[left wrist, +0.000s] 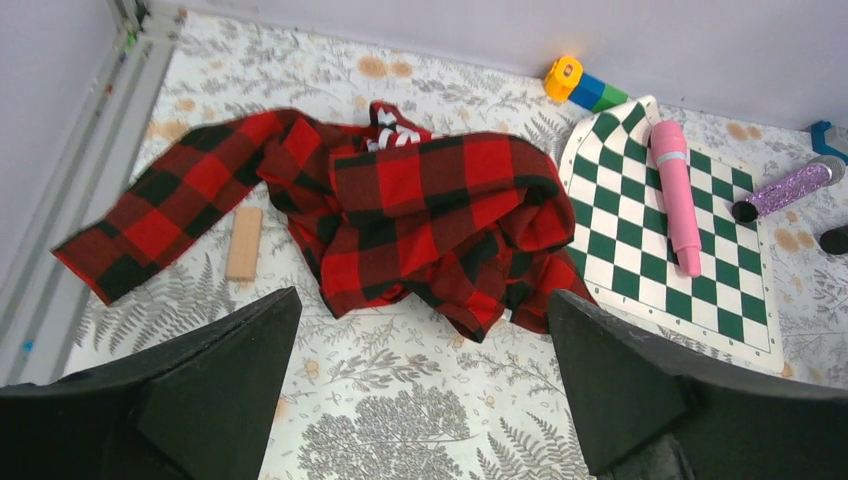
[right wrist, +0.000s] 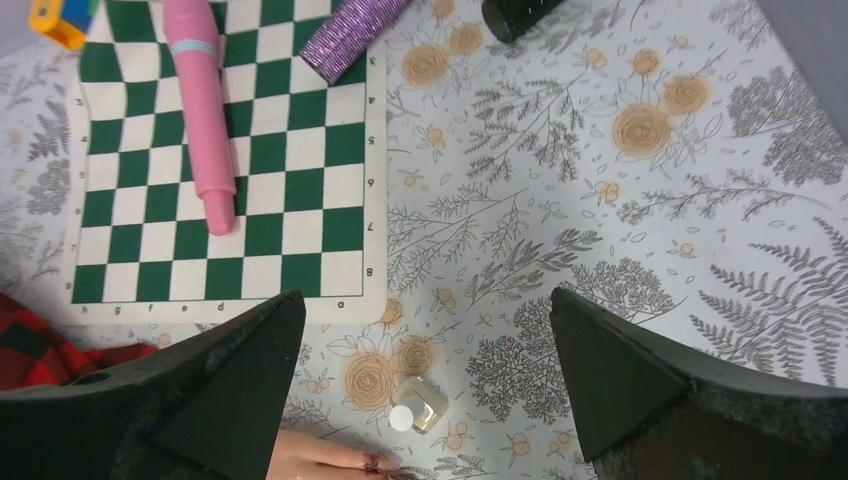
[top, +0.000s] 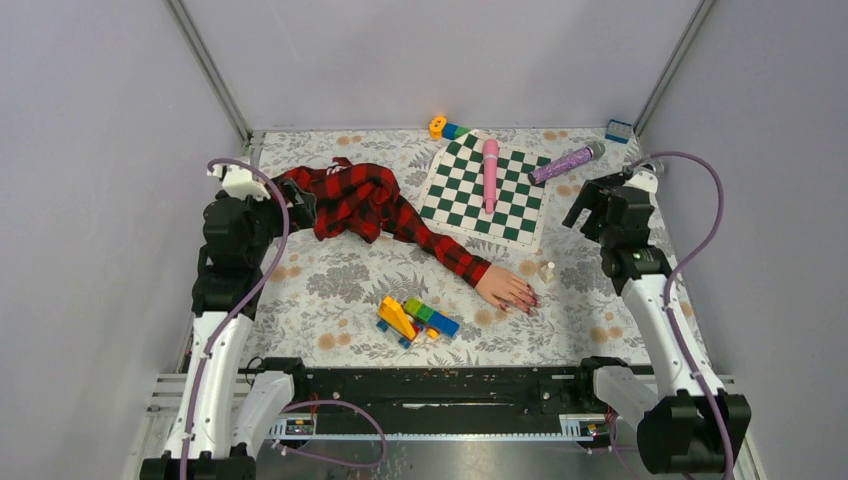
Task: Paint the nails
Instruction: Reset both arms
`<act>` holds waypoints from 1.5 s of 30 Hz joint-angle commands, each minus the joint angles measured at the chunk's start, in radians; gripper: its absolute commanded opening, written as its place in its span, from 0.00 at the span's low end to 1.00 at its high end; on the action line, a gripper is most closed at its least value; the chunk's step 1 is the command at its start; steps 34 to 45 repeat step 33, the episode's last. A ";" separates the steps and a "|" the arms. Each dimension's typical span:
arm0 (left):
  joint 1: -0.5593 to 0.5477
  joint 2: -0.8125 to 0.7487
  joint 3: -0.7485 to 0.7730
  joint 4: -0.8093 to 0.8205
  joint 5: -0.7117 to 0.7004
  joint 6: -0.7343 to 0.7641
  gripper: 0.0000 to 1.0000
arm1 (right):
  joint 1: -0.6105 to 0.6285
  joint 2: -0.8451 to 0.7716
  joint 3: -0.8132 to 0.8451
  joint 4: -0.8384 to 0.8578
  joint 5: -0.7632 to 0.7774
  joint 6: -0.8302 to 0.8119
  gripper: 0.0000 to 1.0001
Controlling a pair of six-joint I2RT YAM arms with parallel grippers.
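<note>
At left, the left gripper [left wrist: 422, 300] hangs wide open over a crumpled plaid sleeve [top: 360, 200]. Right of centre lies the mannequin hand [top: 503, 287], its dark-red nails [top: 530, 300] near a small bottle [top: 547, 271]. Farther right, the right gripper [right wrist: 425, 300] is spread open too

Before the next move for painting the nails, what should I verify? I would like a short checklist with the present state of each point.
1. Right gripper open: ok.
2. Left gripper open: ok.
3. Small bottle upright beside the mannequin hand: ok.
4. Nails uncovered, facing up: ok.
5. Something held for painting: not ok, both grippers are empty.
6. Bottle cap loosened: cannot tell.
</note>
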 commanded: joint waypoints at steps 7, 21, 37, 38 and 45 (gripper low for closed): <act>0.005 -0.143 0.041 0.080 -0.041 0.110 0.99 | -0.011 -0.398 -0.097 0.353 -0.083 -0.234 1.00; 0.005 -0.273 -0.049 0.134 -0.039 0.139 0.99 | -0.011 -0.585 -0.325 0.637 -0.019 -0.276 0.99; 0.005 -0.270 -0.047 0.132 -0.041 0.131 0.99 | -0.011 -0.580 -0.322 0.630 -0.003 -0.267 0.99; 0.005 -0.270 -0.047 0.132 -0.041 0.131 0.99 | -0.011 -0.580 -0.322 0.630 -0.003 -0.267 0.99; 0.005 -0.270 -0.047 0.132 -0.041 0.131 0.99 | -0.011 -0.580 -0.322 0.630 -0.003 -0.267 0.99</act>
